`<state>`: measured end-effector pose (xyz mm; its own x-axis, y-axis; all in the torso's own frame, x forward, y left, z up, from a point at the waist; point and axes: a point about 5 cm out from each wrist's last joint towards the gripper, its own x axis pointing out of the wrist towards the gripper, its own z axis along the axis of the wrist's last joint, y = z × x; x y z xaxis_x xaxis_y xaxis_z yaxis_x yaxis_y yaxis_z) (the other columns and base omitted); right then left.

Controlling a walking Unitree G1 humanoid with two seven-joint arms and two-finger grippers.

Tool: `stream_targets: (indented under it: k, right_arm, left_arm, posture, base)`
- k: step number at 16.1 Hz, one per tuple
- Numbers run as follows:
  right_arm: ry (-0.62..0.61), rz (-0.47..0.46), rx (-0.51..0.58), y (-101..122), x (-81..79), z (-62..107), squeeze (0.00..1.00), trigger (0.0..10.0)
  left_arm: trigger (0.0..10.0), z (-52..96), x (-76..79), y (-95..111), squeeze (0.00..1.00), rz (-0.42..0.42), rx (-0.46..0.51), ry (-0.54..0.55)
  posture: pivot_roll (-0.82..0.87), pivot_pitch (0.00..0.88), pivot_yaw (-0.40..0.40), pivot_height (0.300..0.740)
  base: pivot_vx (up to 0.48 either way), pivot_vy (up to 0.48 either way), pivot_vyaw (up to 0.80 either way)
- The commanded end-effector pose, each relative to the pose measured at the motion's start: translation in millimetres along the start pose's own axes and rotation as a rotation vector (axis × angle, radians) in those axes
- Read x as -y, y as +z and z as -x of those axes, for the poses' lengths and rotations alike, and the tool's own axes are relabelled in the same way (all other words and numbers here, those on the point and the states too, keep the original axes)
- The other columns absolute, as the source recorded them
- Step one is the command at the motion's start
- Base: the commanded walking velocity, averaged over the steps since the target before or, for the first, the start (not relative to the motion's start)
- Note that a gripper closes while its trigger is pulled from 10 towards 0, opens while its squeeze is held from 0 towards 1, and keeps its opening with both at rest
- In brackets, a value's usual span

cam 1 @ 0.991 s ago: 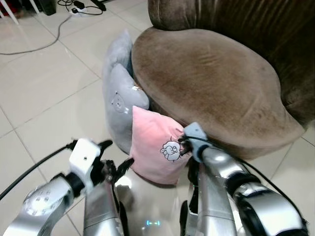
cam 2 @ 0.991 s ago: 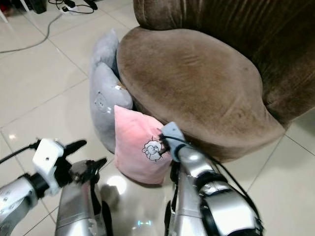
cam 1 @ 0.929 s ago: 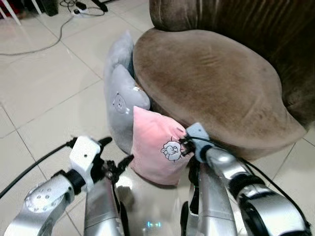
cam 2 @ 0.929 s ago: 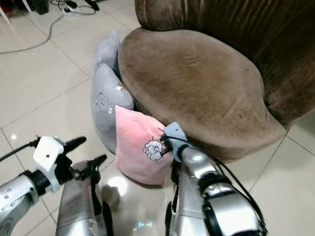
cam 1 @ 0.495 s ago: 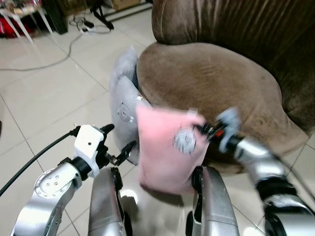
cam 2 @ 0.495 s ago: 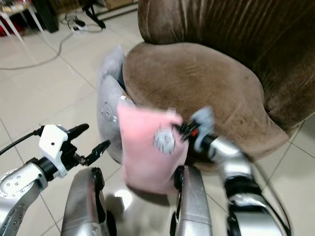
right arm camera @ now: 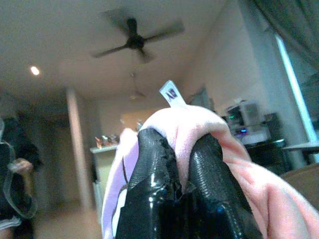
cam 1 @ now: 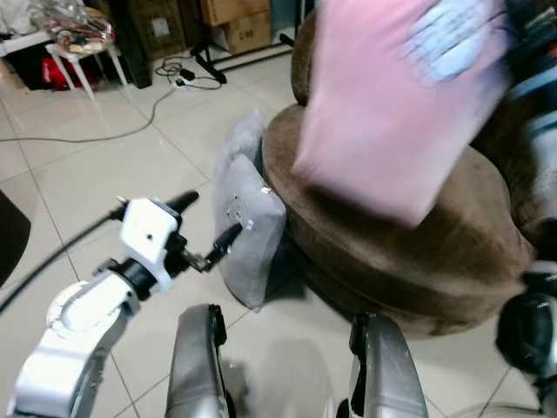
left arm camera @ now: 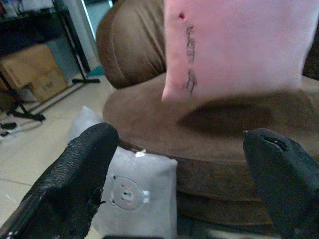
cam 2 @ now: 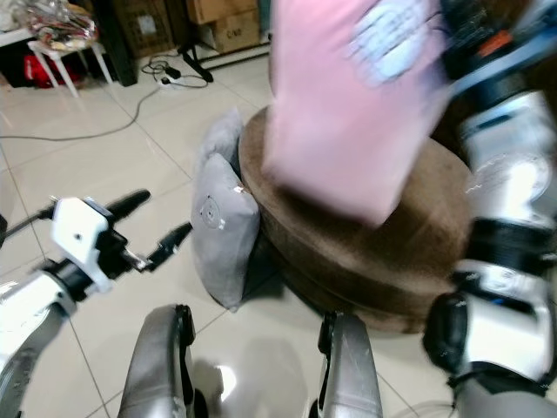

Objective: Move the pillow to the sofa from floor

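The pink pillow [cam 1: 392, 113], with a small cartoon patch, hangs blurred in the air above the brown sofa seat [cam 1: 400, 252]. My right gripper [right arm camera: 182, 164] is raised high on the right and is shut on the pillow's top edge, beside its white tag. My left gripper [cam 1: 209, 222] is open and holds nothing. It sits low on the left, just short of the grey pillow [cam 1: 251, 228]. In the left wrist view the pink pillow [left arm camera: 239, 45] casts a shadow on the sofa seat [left arm camera: 209, 129].
Two grey pillows lean against the sofa's left side on the tiled floor, the second grey pillow [cam 1: 237, 144] behind the first. Cables [cam 1: 130, 122], cardboard boxes [cam 1: 235, 17] and a small white table [cam 1: 74, 48] lie far left. A person [right arm camera: 15, 169] stands in the right wrist view.
My right arm has swung the pink pillow up from the floor beside the sofa to high over the seat. The camera has tilted up. My left gripper has stayed open.
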<state>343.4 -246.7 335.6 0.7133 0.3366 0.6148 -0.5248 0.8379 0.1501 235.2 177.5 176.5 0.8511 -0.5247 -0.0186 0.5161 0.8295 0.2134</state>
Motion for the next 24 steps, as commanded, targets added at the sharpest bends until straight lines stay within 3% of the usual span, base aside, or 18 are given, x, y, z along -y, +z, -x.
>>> stream_targets:
  k: [1, 2, 4, 6, 7, 11, 13, 16, 19, 23, 24]
  right_arm:
    - [0.003, 0.071, -0.102, -10, -5.8, -1.6, 0.0, 2.1]
    - [-0.082, 0.178, -0.294, -43, -9.0, 0.4, 0.0, 10.0]
    - [-0.144, 0.143, -0.415, -85, -18.8, 9.5, 0.0, 10.0]
    - [-0.214, 0.125, -0.519, -113, -31.4, 16.9, 0.0, 10.0]
    - [-0.223, 0.11, -0.52, -119, -39.2, 18.3, 0.0, 10.0]
    - [-0.245, 0.084, -0.509, -130, -65.4, 24.2, 0.0, 10.0]
    - [-0.32, 0.146, -0.528, -137, -68.8, 35.2, 0.0, 10.0]
    - [-0.341, 0.19, -0.574, -145, -75.4, 55.3, 0.0, 10.0]
    - [-0.397, 0.13, -0.511, -140, -81.5, 62.8, 0.0, 10.0]
    - [-0.319, 0.149, -0.496, -135, -92.7, 76.0, 0.0, 10.0]
    - [-0.333, 0.112, -0.508, -135, -91.6, 80.5, 0.0, 10.0]
  left_arm:
    - [10.0, 0.7, -1.3, 7, 0.0, -0.017, 0.009, 0.006]
    - [10.0, 0.4, -5.3, 10, 0.0, -0.029, 0.012, 0.048]
    - [10.0, -2.9, -9.3, 11, 0.0, -0.041, 0.001, 0.118]
    - [10.0, -0.9, -10.8, 12, 0.0, -0.048, -0.022, 0.177]
    - [10.0, 0.9, -11.9, 12, 0.0, -0.051, -0.022, 0.203]
    - [10.0, 15.5, -26.6, 13, 0.0, -0.082, -0.043, 0.373]
    - [10.0, 21.4, -33.5, 7, 0.0, -0.109, -0.08, 0.421]
    - [10.0, 16.9, -25.1, -1, 0.0, -0.095, -0.1, 0.472]
    - [10.0, 13.8, -17.4, -3, 0.0, -0.079, -0.094, 0.493]
    - [10.0, -2.7, -11.3, -3, 0.0, -0.08, -0.064, 0.485]
    - [10.0, -5.5, -9.7, -4, 0.0, -0.094, -0.069, 0.467]
  posture:
    - [-0.02, 0.0, 0.016, 0.49]
    - [-0.03, 0.0, 0.017, 0.49]
    - [-0.01, 0.0, 0.012, 0.49]
    - [-0.01, 0.0, 0.007, 0.49]
    - [0.0, 0.0, 0.004, 0.495]
    - [0.03, 0.0, -0.024, 0.53]
    - [0.02, 0.0, -0.012, 0.55]
    - [0.02, 0.0, -0.039, 0.58]
    - [0.01, 0.0, -0.032, 0.605]
    - [-0.01, 0.0, -0.025, 0.645]
    - [-0.02, 0.0, -0.024, 0.66]
  base:
    - [0.0, 0.0, 0.0]
    - [0.0, 0.0, 0.0]
    - [0.0, 0.0, 0.0]
    - [0.0, 0.0, 0.0]
    - [0.0, 0.0, 0.0]
    - [0.0, 0.0, 0.0]
    - [0.0, 0.0, 0.0]
    - [0.0, 0.0, 0.0]
    - [0.0, 0.0, 0.0]
    - [0.0, 0.0, 0.0]
    - [0.0, 0.0, 0.0]
